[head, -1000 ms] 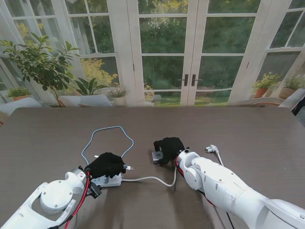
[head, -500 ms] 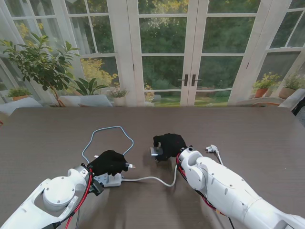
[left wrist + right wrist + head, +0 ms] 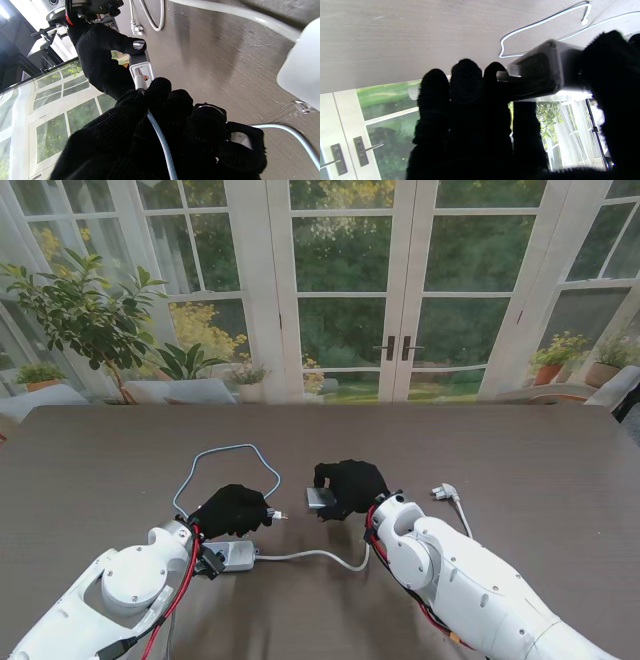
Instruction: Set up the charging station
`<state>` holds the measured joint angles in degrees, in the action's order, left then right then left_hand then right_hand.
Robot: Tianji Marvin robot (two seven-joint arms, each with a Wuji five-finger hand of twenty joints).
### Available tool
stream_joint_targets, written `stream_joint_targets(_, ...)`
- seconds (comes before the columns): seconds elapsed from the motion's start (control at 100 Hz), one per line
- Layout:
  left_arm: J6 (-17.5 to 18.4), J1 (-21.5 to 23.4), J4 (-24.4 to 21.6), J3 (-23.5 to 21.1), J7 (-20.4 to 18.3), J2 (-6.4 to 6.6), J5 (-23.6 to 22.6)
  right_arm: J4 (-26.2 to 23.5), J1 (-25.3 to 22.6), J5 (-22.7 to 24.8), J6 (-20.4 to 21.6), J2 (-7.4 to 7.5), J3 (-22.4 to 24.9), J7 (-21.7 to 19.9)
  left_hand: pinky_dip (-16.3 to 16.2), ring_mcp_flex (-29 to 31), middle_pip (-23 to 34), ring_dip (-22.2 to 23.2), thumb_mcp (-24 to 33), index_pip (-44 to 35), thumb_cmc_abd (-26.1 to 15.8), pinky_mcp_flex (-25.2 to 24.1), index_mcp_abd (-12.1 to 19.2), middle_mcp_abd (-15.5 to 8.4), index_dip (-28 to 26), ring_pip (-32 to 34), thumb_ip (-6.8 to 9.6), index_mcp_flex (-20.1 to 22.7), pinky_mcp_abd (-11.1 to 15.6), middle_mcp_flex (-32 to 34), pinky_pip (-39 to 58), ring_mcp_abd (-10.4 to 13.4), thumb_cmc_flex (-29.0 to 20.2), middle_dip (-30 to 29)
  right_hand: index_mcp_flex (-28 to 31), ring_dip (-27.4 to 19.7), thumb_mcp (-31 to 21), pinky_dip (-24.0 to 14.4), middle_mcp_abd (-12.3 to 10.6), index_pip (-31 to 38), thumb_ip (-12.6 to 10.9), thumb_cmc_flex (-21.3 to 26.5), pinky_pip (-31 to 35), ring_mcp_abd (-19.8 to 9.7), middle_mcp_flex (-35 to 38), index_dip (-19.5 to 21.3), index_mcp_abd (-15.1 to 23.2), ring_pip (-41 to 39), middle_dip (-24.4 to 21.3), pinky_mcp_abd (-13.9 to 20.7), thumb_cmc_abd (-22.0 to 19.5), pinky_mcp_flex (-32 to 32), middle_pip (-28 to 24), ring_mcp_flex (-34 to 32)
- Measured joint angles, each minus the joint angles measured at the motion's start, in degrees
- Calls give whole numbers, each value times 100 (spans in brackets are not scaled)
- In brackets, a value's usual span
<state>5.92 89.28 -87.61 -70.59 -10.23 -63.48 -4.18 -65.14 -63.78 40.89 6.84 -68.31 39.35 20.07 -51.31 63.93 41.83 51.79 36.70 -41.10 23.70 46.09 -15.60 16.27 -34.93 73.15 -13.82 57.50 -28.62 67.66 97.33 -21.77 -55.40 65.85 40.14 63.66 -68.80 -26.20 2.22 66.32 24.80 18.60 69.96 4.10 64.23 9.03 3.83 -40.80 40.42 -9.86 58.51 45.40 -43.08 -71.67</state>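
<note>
Fingers of the left hand pinch the cable plug, its tip still short of the charger clamped in the right hand.

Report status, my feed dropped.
Left hand grips pale blue cable plug. Right hand holds grey charger block. Plug still short of port, not seated. Nothing between.
</note>
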Motion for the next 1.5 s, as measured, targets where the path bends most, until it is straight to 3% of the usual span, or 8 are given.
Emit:
stream_joint_targets(0.65,-173,-4,-12,149,730,-176,45,-375,-215,38,-277,-28,5,199,138,284,-54,0,85,-33,7,274,-15,1,10,70,-1,4,-40,173,132,17,55,6,0,0,0,-70,70,0,0,55,0,52,1,0,-89,0,0,0,-4,-13,-4,0)
stream_joint_targets(1.5,-209,-103,55,228,872,-239,-59,-362,-206,-45,-262,-105,-80,237,210,287,-81,-9,86,-34,7,276,-19,1,51,70,-1,6,-51,180,139,17,55,-56,0,0,0,-127,102,0,0,60,0,67,4,5,-132,0,1,0,-31,-15,-5,0)
